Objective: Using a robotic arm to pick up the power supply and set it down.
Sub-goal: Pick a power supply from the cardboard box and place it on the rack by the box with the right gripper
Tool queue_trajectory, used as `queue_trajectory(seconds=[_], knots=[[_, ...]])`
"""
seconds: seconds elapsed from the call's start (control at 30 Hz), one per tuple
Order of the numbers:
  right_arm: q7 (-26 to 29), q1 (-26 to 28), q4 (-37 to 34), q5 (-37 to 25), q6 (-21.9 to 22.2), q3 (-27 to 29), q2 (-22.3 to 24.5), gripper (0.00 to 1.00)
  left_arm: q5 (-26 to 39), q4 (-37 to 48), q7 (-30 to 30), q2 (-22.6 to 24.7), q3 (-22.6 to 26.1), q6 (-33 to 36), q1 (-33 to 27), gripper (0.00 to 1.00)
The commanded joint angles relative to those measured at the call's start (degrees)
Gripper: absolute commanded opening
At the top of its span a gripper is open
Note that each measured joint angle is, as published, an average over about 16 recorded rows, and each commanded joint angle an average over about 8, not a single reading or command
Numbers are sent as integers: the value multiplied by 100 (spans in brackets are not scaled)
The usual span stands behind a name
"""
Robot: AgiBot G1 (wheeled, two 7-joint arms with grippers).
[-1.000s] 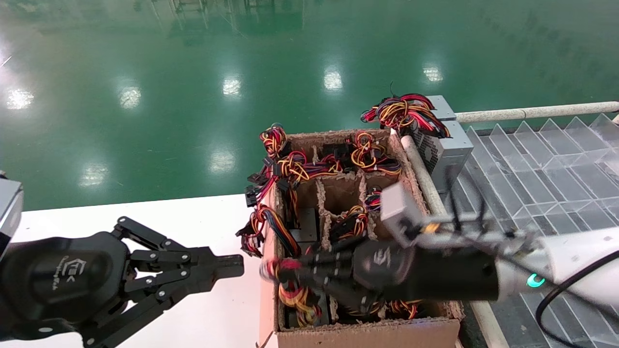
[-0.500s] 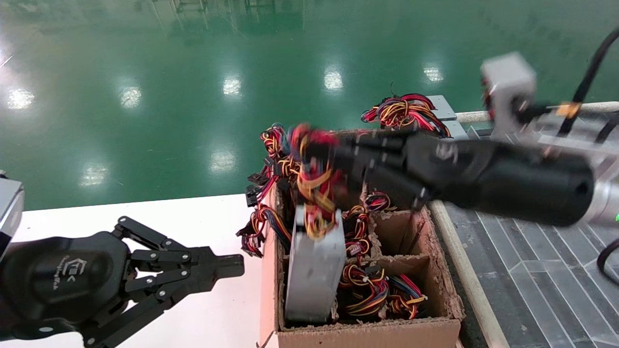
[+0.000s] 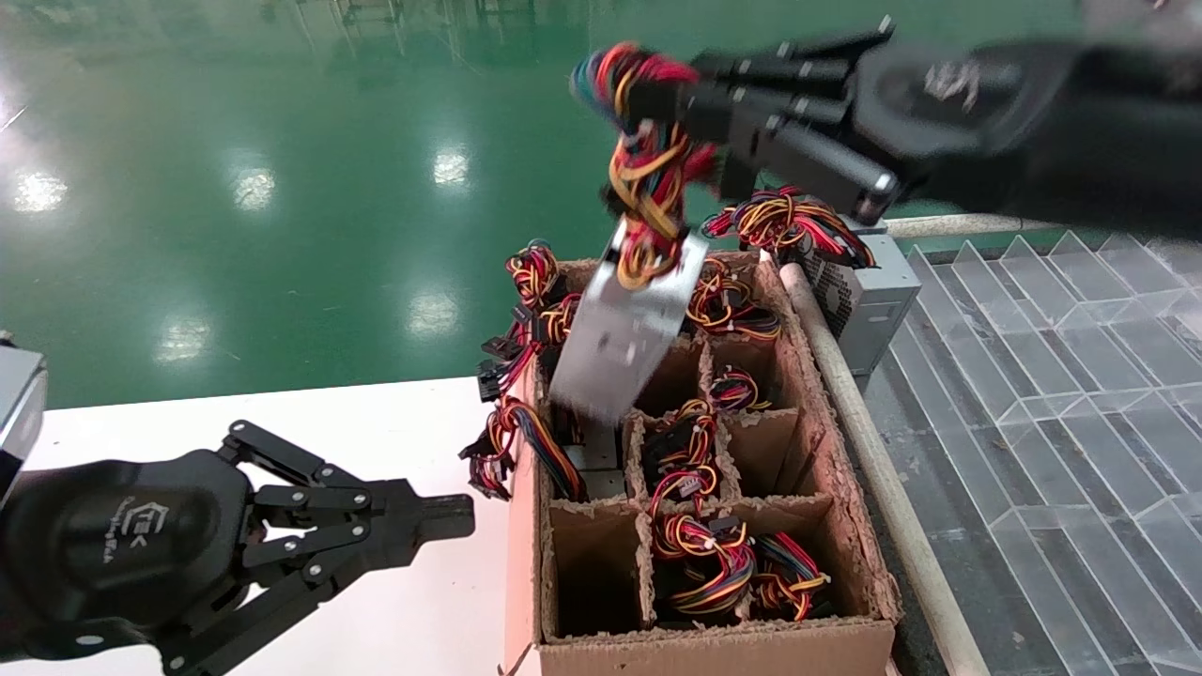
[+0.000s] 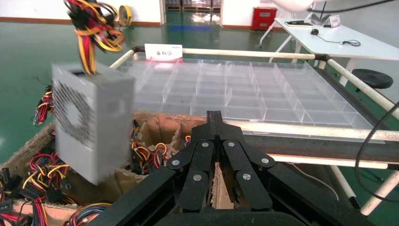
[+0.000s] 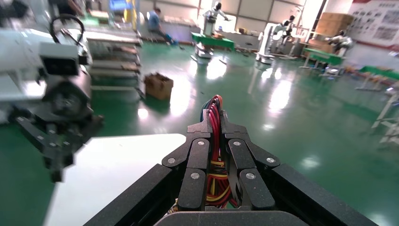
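The power supply (image 3: 615,333), a silver-grey metal box, hangs tilted in the air above the cardboard box's far cells. It dangles by its red, yellow and orange wire bundle (image 3: 648,174). My right gripper (image 3: 657,89) is high at the top of the head view, shut on that bundle; the wires (image 5: 215,141) run between its fingers in the right wrist view. The left wrist view shows the power supply (image 4: 91,127) with its vent face, clear of the box. My left gripper (image 3: 460,516) is parked over the white table at lower left, shut and empty.
A divided cardboard box (image 3: 714,643) holds several wire bundles; its front-left cell is empty. Another grey supply with a perforated face (image 3: 869,291) stands behind it on the right. A clear plastic divider tray (image 3: 1080,357) lies right of a white rail (image 3: 845,394). The white table (image 3: 394,413) is left.
My right gripper has risen from inside the cardboard box to well above it, pulling the power supply by its wires out of the front-left cell. The left arm has not moved.
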Motion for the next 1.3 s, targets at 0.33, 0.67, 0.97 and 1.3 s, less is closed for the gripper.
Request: queue_trajectory(seconds=[0.33,0.67,0.97,1.3], knots=[[-104,1158,-345,-745,-9,-425,466,0,-1,0,1,-1,2,-1,0,0],[-90,1722,-588,-1096,-15,-728,1196,0,-2,0,2,-1,4,-2,-1,0],[-107,1529,-898,-1079,158,-792,1711,0,-4,0,3,-2,5,-2,-1,0],[137,1026,-1255,-983,597,-800,1712,0,-5,0,3,-3,7,-3,-2,0]])
